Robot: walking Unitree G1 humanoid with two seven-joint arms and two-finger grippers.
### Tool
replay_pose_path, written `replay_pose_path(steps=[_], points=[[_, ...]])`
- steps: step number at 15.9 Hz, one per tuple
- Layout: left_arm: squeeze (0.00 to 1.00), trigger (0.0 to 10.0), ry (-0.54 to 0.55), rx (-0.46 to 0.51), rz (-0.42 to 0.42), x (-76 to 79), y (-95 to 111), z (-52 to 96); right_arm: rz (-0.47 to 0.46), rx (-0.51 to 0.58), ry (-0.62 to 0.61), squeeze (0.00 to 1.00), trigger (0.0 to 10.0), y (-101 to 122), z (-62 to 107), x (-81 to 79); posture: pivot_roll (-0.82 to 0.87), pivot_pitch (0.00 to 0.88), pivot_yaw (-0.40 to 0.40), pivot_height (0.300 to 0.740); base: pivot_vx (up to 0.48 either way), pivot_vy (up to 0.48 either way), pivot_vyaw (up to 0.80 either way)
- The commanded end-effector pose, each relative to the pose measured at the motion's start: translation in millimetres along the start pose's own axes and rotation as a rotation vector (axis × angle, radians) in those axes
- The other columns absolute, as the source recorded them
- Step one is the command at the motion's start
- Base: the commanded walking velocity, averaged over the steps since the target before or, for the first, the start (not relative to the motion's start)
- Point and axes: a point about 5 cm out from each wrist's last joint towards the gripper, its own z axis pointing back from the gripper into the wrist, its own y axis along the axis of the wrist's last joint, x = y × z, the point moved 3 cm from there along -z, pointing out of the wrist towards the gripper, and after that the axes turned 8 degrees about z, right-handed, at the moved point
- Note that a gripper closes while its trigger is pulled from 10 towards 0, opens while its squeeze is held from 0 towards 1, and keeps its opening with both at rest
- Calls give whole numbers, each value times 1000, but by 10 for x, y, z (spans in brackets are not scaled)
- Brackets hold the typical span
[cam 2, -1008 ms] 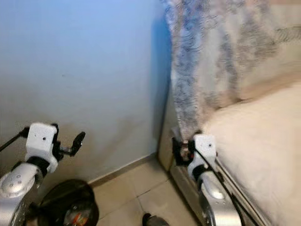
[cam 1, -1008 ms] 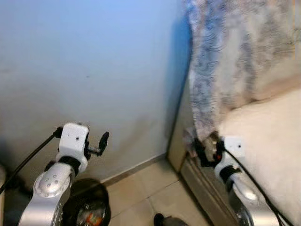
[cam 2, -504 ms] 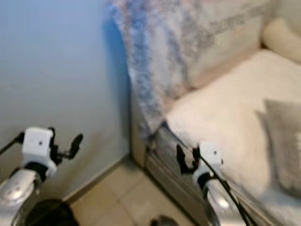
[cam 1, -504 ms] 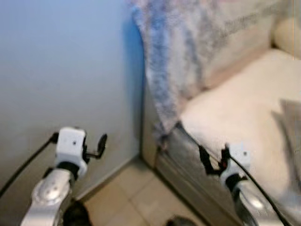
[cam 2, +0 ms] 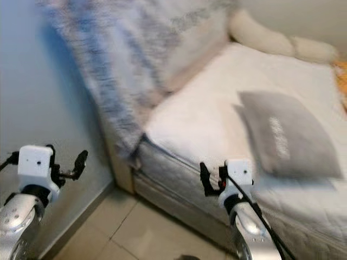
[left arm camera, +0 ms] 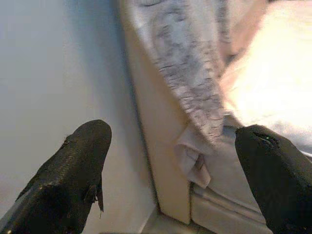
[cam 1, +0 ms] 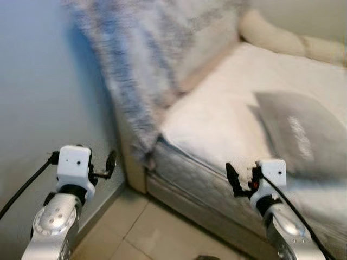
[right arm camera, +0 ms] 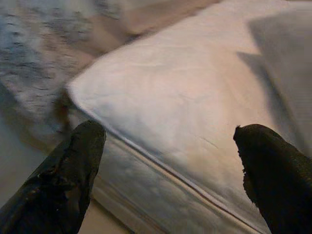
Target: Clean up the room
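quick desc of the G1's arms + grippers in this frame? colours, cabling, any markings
Both arms are silver metal with rounded joint housings showing small screw holes. Each ends in a white boxy wrist block above a black collar. The left gripper and right gripper have black fingers, broad, rounded and matte in the wrist views. A black cable runs along each arm to the wrist block. The right one shows a small red spot beside the block.

Silver arms w/ white wrist blocks, black cables, black fingers (left arm camera: 73, 180).

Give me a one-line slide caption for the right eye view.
Both open claws, left and right, raised before a white quilted bed bearing a flat grey cushion and a blue-grey patterned throw.
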Motion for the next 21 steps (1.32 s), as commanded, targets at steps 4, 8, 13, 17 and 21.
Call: replay_pose_path(steps=[4, 8, 13, 17, 21], points=[[0, 10000, -43, 35, -14, 73, 83, -77, -6, 9, -50, 1000, 10000, 38, -66, 76, -109, 12, -30, 740, 60, 0, -781], [0, 10000, -60, 37, -12, 111, 80, -107, -8, 14, -61, 1000, 10000, 48, -94, 60, -113, 2, -26, 740, 261, 0, -781], [0, 10000, -70, 43, -13, 126, 93, -127, 2, 25, -75, 1000, 10000, 66, -128, 68, -112, 0, -28, 740, 290, 0, -640], [0, 10000, -64, 47, -17, 115, 98, -128, 13, 57, -57, 1000, 10000, 130, -180, 41, -106, 0, -35, 740, 303, 0, 0], [0, 10000, -59, 50, -20, 100, 108, -137, 15, 91, -41, 1000, 10000, 208, -235, 29, -104, 0, -32, 740, 303, 0, 0]])
